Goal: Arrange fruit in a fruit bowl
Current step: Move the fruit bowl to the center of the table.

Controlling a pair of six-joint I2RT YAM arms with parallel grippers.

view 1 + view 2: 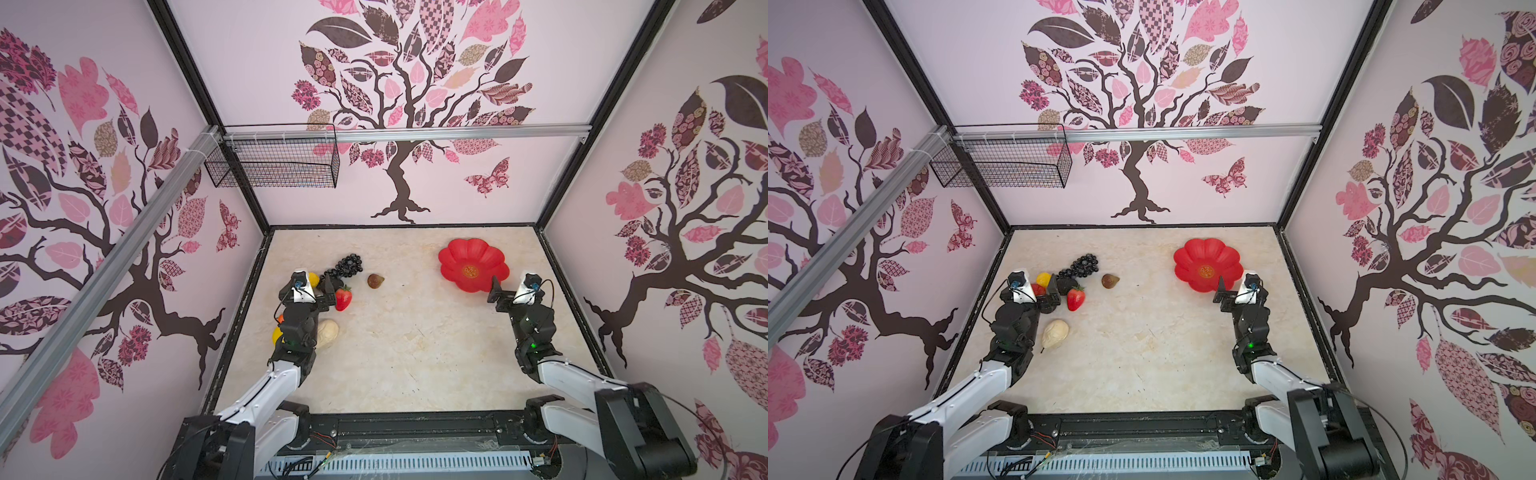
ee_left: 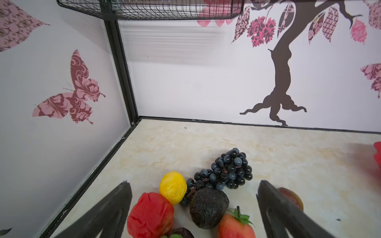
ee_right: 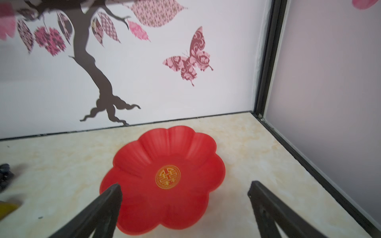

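Your left hand (image 2: 193, 182) hovers open above the fruit (image 2: 208, 208); your right hand (image 3: 185, 183), also open, faces the fruit bowl (image 3: 165, 148).

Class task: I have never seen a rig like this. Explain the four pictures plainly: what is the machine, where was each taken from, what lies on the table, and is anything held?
It is a robot with two arms, each ending in a two-fingered tool. Two pictures look down from overhead; the other two come from cameras on the wrists. The left tool hangs open over a cluster of toy fruit: black grapes, a lemon, a red apple, a dark avocado and a strawberry. A fig and a cream pear lie nearby on the table. The right tool is open in front of the empty red flower-shaped fruit bowl. Nothing is held.
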